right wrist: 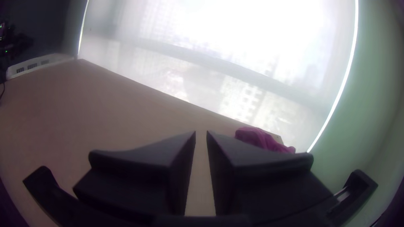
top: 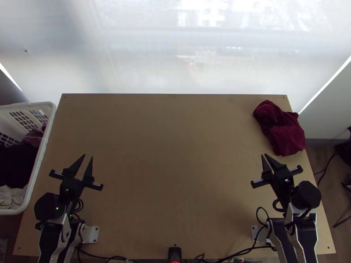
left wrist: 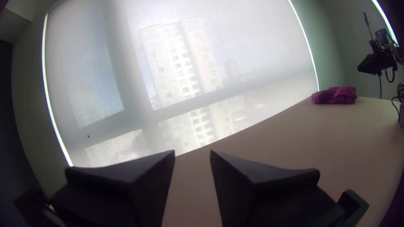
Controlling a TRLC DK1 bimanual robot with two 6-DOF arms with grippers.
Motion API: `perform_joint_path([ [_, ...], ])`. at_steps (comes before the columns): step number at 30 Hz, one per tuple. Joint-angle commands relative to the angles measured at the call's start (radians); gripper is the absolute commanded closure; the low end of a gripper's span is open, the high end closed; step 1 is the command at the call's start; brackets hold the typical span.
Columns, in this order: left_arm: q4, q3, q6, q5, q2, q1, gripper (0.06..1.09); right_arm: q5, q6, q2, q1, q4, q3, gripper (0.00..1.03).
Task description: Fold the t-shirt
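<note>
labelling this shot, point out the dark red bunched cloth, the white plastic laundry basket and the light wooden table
Dark red bunched cloth (top: 283,131): top view, middle of the bundle
White plastic laundry basket (top: 45,140): top view, its side rim
Light wooden table (top: 171,166): top view, bare middle

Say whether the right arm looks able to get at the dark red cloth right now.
Likely yes: the right gripper is empty, fingers slightly apart, near the bunched cloth, with nothing visible between them.

daylight glare through blind (top: 184,57), dim tabletop (top: 166,153), bent edges
</note>
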Motion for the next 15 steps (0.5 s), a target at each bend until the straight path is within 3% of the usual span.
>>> perform_joint_path([
  [1, 0.016, -0.062, -0.022, 0.005, -0.049, 0.031, 0.25, 0.003, -0.001, -0.169, 0.037, 0.058, -0.144, 0.73],
  [3, -0.017, -0.063, -0.022, 0.005, -0.051, 0.032, 0.11, 0.017, 0.004, -0.243, 0.046, 0.029, -0.159, 0.53],
  [6, -0.075, -0.063, -0.004, 0.01, -0.051, 0.031, 0.11, 0.037, -0.004, -0.241, 0.046, 0.02, -0.161, 0.34],
  [9, -0.118, -0.063, 0.045, 0.013, -0.051, 0.027, 0.11, 0.037, -0.028, -0.243, 0.058, -0.046, -0.162, 0.05],
  [15, -0.198, -0.063, 0.096, 0.018, -0.051, 0.023, 0.11, 0.037, -0.108, -0.243, 0.138, -0.095, -0.164, 0.05],
])
